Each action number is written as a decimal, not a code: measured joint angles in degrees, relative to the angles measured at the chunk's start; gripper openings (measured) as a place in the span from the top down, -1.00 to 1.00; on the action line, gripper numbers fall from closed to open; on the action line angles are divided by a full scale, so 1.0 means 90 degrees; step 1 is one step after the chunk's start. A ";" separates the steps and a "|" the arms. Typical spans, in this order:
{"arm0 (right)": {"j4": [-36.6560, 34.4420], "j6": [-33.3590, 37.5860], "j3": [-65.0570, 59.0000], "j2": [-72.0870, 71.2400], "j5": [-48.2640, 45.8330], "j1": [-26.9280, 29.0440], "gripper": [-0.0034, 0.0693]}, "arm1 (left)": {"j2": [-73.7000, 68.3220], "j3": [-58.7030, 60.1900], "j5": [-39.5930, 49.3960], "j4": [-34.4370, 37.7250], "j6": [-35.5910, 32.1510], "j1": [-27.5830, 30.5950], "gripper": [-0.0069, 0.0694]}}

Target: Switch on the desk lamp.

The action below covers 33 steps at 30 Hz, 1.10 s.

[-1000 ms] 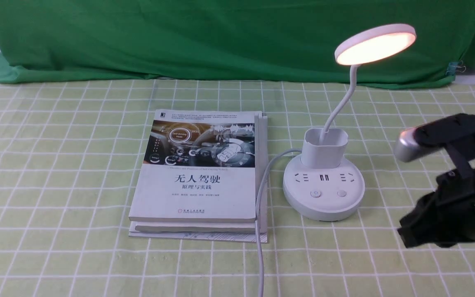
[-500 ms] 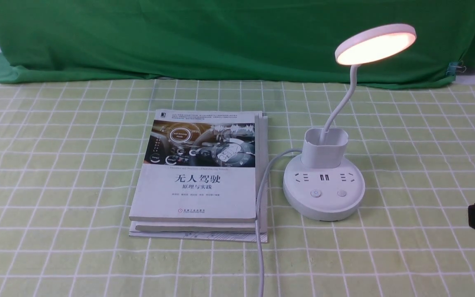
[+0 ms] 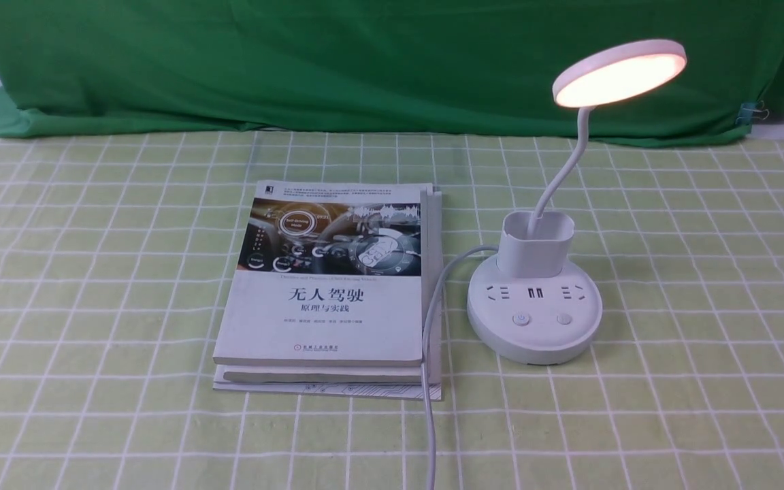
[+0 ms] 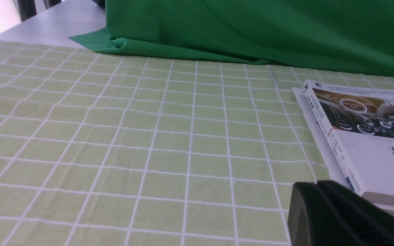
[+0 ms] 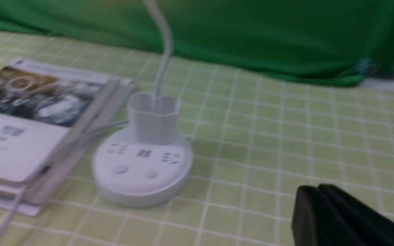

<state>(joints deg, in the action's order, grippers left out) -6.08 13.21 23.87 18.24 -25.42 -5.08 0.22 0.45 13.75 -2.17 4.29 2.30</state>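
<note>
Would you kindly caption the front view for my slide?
Lit desk lamp beside stacked books on a green checked tablecloth.

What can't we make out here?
- Left tool: cut off by the left wrist view's edge, so open or shut is unclear.
- Right tool: same in the right wrist view, and blurred.
- Desk lamp: button markings too small in the front view, blurred in the right wrist view.
- Book: small print unreadable.
</note>
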 joint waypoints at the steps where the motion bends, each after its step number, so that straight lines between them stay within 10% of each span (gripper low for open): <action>1: -0.0006 0.0099 -0.0264 -0.0238 0.0204 0.0127 0.84 | 0.0000 0.0000 0.0000 0.0000 0.0000 0.0000 0.81; 12: 0.0000 0.0095 -0.2627 -0.1909 0.1010 0.0591 0.84 | 0.0000 0.0000 0.0000 0.0000 0.0000 0.0000 0.81; 33: -0.0004 -0.0178 -0.2700 -0.2015 0.1191 0.0588 0.79 | 0.0000 0.0000 -0.0005 0.0000 0.0000 0.0000 0.81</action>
<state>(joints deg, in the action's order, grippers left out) -6.12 11.61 -0.43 0.11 -14.70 0.21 0.22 0.45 13.70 -2.17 4.29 2.30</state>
